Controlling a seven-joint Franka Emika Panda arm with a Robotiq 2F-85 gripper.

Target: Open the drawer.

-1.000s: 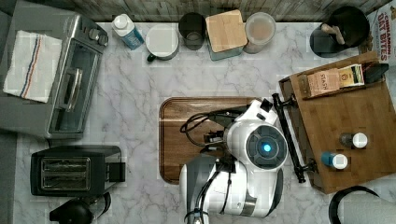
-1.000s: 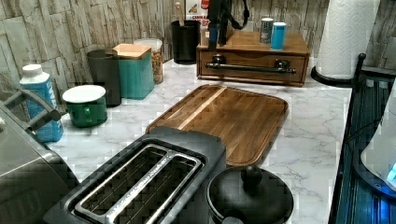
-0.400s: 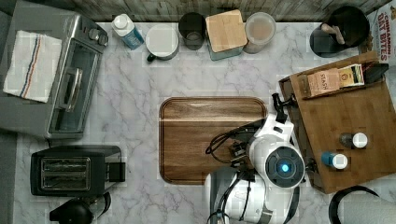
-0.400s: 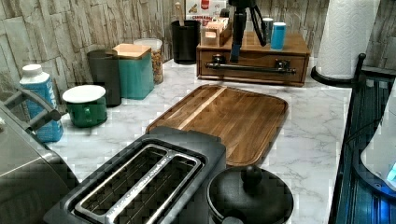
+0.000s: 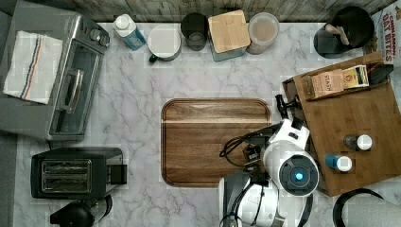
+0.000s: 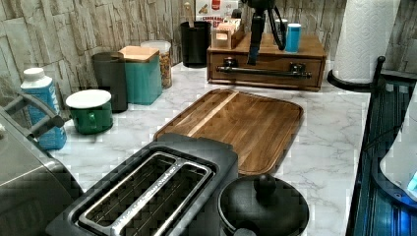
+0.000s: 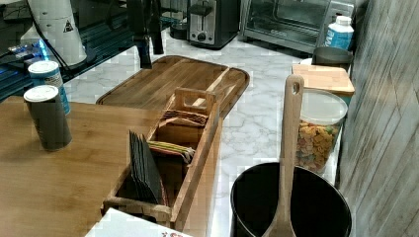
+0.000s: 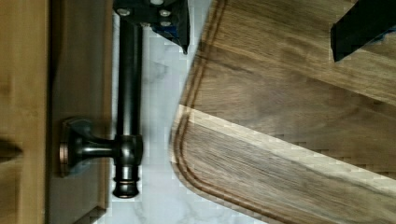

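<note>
Reading "STASH" on tea box (image 5: 327, 83) atop organizer.

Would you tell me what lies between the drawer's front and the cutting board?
Only a bare strip of marble counter. The left view shows it between the drawer and the cutting board; the wrist view agrees.

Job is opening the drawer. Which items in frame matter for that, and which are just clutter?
In play:
- drawer, shut, in the front of the organizer box
- its black bar handle
- gripper, fingers open, one finger above the bar

Clutter:
- cutting board
- toaster
- toaster oven
- green mug
- teal canister
- paper towel roll
</note>
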